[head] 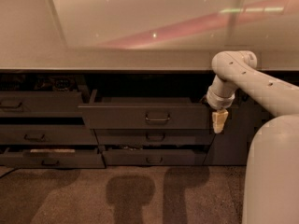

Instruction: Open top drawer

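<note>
Camera view from high up, looking down at a bank of dark drawers under a counter. Nearest, at the lower right, is the robot's pale rounded body [273, 171]. A brown carpet [70, 195] fills the foreground, with two soft shadows [131, 192] falling on it.

From the body, the pale arm [261, 83] reaches up and left, bends at a rounded joint and turns downward. At its end the gripper [219, 121], a small cream-yellow tip, points straight down. It hangs just beside the right end of the top drawer's front, level with that front. Whether it touches the drawer cannot be told, but it is mostly open. Nothing shows in its hold.

The top drawer [121, 116] sits in the middle of the cabinet and is pulled out toward the viewer. Its wide, dark grey front stands forward of the others, and a side wall is visible at its left. One rectangular loop handle [157, 119] is centred on the front.

Below it are two slimmer drawers [154, 137], each with a centred handle. To the left is another column of three drawers [37, 104]; the lowest [51, 157] is partly out, with something pale inside.

Above runs the counter edge [140, 60]. Behind it lies the glossy pale countertop [140, 17] carrying a pink streak of reflected light.
</note>
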{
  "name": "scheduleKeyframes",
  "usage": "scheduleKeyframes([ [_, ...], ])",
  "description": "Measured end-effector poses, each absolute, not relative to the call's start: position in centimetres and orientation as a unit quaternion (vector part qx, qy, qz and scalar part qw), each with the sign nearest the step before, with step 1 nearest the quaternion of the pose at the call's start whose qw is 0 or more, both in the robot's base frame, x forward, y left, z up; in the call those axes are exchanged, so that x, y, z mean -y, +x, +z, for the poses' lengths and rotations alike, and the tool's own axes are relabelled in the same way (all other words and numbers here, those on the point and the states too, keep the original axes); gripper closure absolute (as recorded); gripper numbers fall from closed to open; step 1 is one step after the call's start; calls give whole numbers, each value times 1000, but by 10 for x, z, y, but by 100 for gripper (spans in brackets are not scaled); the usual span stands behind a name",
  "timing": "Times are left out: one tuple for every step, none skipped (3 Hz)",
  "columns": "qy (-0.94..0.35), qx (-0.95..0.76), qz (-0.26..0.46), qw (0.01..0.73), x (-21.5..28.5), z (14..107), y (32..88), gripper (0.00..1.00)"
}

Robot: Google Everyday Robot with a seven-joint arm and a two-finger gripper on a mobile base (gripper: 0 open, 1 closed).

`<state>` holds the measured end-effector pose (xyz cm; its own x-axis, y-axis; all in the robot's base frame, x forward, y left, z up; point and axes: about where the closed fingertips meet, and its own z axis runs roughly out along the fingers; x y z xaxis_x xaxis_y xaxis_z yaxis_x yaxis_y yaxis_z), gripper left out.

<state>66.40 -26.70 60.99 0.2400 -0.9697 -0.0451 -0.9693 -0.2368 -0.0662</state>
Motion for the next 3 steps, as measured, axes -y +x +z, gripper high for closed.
scheduleKeyframes([
  [-786,-616,-3,40,267,610,664,43],
  [-786,-616,-3,40,267,610,664,66],
  [-790,-612,-6,38,267,610,656,89],
])
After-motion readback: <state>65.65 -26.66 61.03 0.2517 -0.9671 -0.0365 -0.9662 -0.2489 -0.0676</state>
